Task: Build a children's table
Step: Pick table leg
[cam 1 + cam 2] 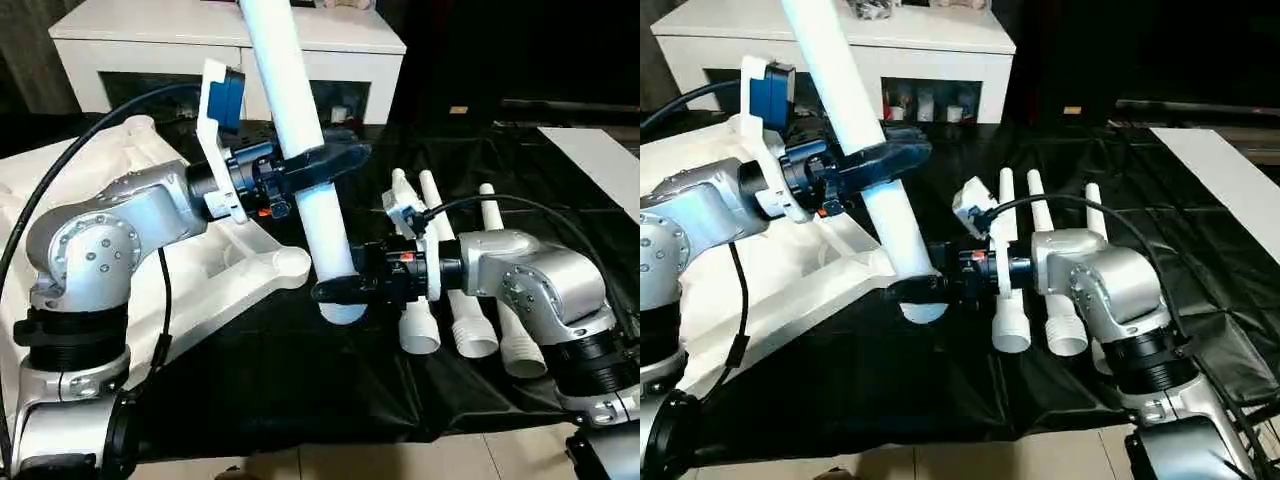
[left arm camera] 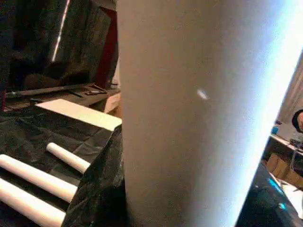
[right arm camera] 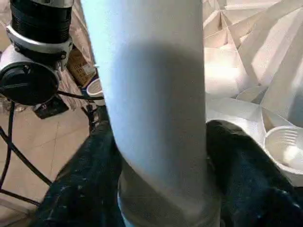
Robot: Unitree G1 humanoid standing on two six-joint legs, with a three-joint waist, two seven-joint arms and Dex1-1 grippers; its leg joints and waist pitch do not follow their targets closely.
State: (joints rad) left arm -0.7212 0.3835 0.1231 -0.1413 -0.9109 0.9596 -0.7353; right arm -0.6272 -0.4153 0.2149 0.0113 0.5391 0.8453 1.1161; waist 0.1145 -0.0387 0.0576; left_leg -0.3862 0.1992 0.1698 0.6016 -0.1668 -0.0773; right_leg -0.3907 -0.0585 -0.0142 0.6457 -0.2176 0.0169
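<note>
No readable text, label, brand, number or sign appears in any of the views. The white table leg [image 1: 300, 150], the table top [image 1: 120, 210], the black cloth [image 1: 300, 380] and the white cabinet [image 1: 150, 45] carry no legible markings. Small items behind the cabinet's glass are too tiny to make out any writing.

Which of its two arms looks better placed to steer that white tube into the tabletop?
Probably the right. Its end effector holds the long round white plastic leg near its lower end, close to the corner socket of the white ribbed tabletop; the left end effector grips higher up.
</note>
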